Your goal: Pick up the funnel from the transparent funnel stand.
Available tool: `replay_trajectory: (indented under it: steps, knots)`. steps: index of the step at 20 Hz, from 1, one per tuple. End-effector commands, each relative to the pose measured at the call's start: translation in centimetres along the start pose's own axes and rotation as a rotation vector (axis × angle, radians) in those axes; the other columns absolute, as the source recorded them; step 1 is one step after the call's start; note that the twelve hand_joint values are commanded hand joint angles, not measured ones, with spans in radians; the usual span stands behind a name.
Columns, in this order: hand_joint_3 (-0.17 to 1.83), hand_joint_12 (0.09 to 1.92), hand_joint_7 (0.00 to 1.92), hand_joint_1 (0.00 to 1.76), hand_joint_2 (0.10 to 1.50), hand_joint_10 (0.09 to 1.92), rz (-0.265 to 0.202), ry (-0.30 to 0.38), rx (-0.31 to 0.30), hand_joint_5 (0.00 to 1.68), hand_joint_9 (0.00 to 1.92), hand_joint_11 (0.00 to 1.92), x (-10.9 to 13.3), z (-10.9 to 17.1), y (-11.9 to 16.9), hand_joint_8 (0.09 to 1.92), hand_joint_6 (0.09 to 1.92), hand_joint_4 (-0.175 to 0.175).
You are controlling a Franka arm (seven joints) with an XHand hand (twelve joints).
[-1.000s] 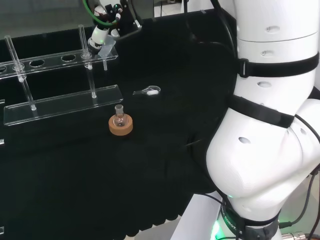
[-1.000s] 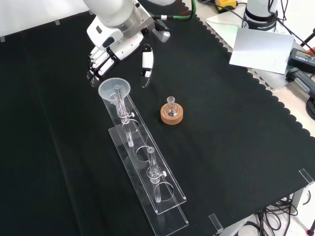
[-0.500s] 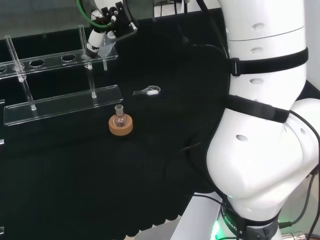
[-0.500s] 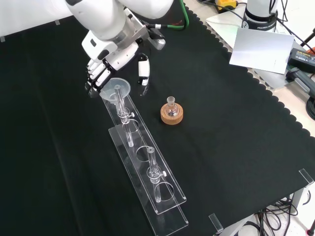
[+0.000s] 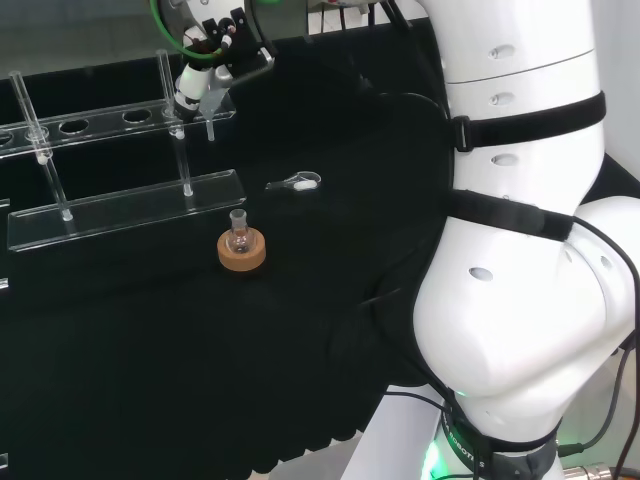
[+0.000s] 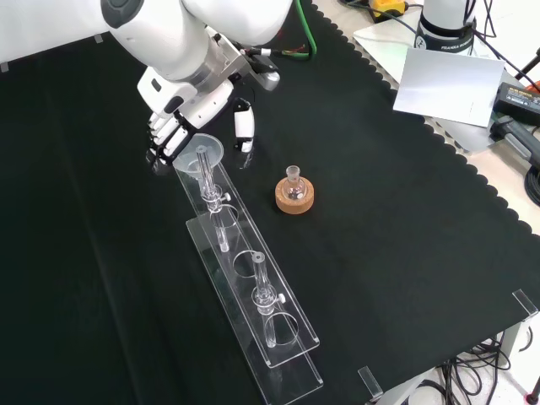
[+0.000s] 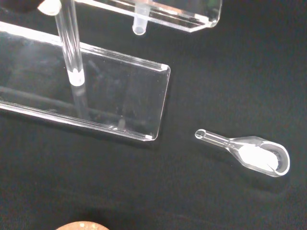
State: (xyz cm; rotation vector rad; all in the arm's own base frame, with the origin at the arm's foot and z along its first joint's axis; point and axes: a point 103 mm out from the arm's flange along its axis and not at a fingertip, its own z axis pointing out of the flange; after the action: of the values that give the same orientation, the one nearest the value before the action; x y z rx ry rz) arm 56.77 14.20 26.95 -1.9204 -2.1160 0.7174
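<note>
A clear funnel [image 6: 199, 153] sits in the end hole of the transparent stand [image 6: 239, 264], its stem [image 7: 139, 26] poking down through the top plate. The hand [image 6: 174, 125] hovers right at that end of the stand and is open. Its fingers [image 6: 162, 142] sit just left of the funnel's rim in the front view, while the thumb [image 6: 243, 126] hangs to the rim's right with a small gap. In the head view the hand [image 5: 200, 76] is just above the funnel [image 5: 214, 101] at the right end of the stand [image 5: 130, 204].
A small round flask on a cork ring [image 6: 294, 193] stands right of the stand in the front view. A clear scoop holding white powder [image 7: 256, 156] lies on the cloth near the stand's end, also seen as the scoop [image 5: 298, 182]. Two upright rods [image 6: 260, 283] rise from the stand.
The hand has come down and moved left in the front view, from behind the funnel to straddling its rim. The funnel and stand have not moved.
</note>
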Motion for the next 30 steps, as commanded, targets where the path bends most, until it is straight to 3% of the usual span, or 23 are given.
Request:
replay_trajectory:
  steps: [1, 17, 20, 26, 30]
  knots:
    - [0.28, 1.51, 0.0, 0.63, 0.7, 0.85, 0.002, -0.001, 0.011, 0.05, 0.18, 0.27, -0.2, 0.2, 0.2, 0.47, 0.09, 0.033]
    - [0.34, 1.47, 0.06, 0.63, 0.69, 0.72, 0.005, -0.024, 0.015, 0.09, 0.41, 0.33, -0.4, 0.5, 1.0, 0.65, 0.09, 0.017]
    - [0.36, 1.46, 0.17, 0.63, 0.69, 0.68, 0.015, -0.035, -0.013, 0.11, 0.51, 0.34, -0.3, 0.4, 1.1, 0.67, 0.09, 0.004]
    - [0.43, 1.36, 0.43, 0.7, 0.75, 0.58, 0.042, -0.06, -0.127, 0.25, 0.73, 0.45, -0.1, -0.2, 0.5, 0.69, 0.09, -0.041]
    - [0.48, 1.31, 0.57, 0.76, 0.78, 0.53, 0.055, -0.084, -0.168, 0.37, 0.85, 0.52, -0.1, -0.9, 0.1, 0.69, 0.09, -0.047]
